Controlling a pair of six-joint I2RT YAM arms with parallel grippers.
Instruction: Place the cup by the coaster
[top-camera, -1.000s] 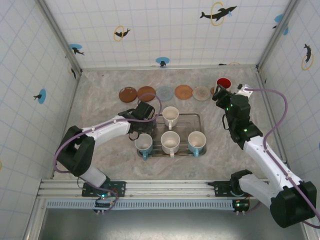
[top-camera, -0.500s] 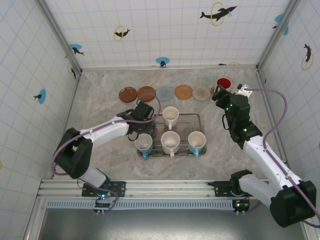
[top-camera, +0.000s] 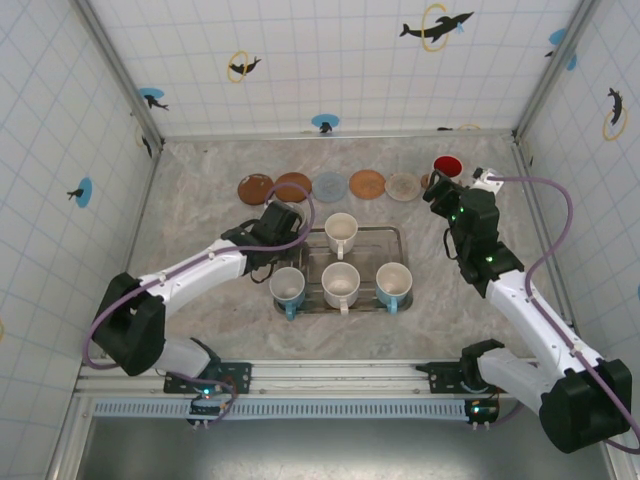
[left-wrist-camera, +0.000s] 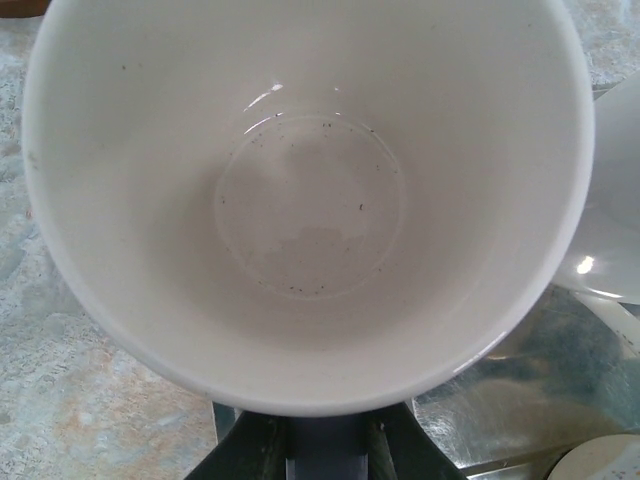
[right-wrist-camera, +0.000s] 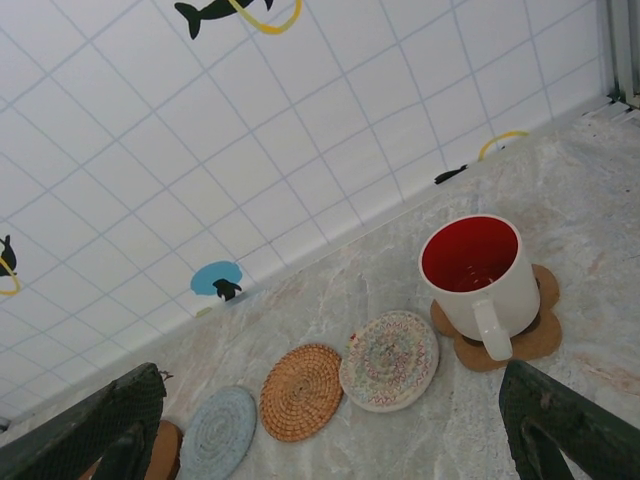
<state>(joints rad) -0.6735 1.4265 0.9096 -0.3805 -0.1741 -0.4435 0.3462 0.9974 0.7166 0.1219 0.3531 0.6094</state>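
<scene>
And the left gripper (left-wrist-camera: 318, 445) is pinched tight on the handle of the white cup (left-wrist-camera: 310, 200) at the tray (left-wrist-camera: 490, 400)'s left edge, with a neighbour cup (left-wrist-camera: 612, 240) crowding its right, bare marble table (left-wrist-camera: 70, 400) free on its left, and the right gripper (right-wrist-camera: 325, 400) hanging wide open and empty.

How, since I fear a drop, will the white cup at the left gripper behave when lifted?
The white cup looks glazed and glossy, so probably rigid, slippery and chippable. The left gripper seems to pinch the handle, so it may tilt. Empty, it is likely light.
</scene>
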